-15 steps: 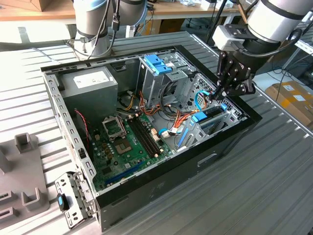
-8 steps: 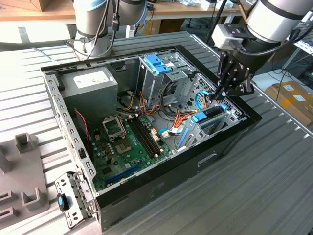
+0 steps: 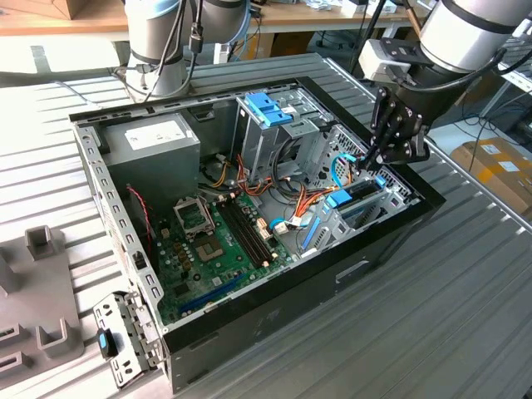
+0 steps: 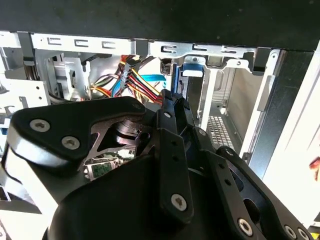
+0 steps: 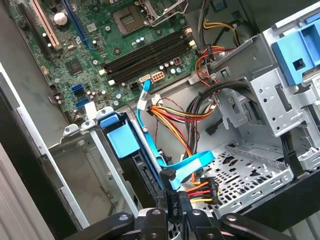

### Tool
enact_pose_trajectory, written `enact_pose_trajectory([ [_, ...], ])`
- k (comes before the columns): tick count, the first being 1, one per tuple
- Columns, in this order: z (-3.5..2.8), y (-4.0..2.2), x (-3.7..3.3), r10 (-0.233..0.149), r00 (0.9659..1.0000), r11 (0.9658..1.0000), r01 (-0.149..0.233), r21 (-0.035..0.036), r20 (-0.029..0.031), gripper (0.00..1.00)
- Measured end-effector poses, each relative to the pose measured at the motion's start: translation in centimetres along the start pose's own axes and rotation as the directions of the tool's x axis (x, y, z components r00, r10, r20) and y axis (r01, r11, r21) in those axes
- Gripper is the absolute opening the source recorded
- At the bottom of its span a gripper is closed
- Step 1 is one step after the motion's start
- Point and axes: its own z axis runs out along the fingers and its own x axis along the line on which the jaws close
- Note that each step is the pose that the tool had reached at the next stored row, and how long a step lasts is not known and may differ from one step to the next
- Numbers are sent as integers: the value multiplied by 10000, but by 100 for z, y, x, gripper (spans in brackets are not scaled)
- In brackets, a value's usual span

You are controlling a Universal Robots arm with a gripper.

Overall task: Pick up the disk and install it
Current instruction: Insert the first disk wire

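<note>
The disk (image 3: 362,191) stands on edge in the drive bay at the corner of the open computer case (image 3: 274,312) on the exterior view's right. The blue tab (image 3: 339,199) of its rail shows at the top. In the first wrist view the disk (image 5: 142,172) is a dark slab under the blue tab (image 5: 122,140). My gripper (image 3: 371,162) hangs just above the bay, shut on something. In the first wrist view my gripper (image 5: 172,220) sits over a black power plug (image 5: 171,204) and a blue data cable (image 5: 187,167) at the disk's end.
The case holds a green motherboard (image 3: 216,241), a grey power supply box (image 3: 158,145) and an upper metal cage with a bare blue bracket (image 3: 270,108). Orange and yellow wires (image 3: 307,204) run beside the bay. A grey fixture (image 3: 41,291) lies on the table at the exterior view's left.
</note>
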Motion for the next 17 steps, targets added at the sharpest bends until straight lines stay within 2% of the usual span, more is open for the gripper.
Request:
enact_pose_trajectory([
  [4, 1, 3, 2, 417, 9991, 9991, -417, 33, -3, 20],
  [10, 2, 6, 3, 971, 9953, 9952, -971, 78, -5, 20],
  [12, 3, 8, 5, 1288, 9917, 9916, -1288, 103, -4, 20],
  [17, 5, 11, 6, 1790, 9839, 9838, -1789, 143, -2, 20],
])
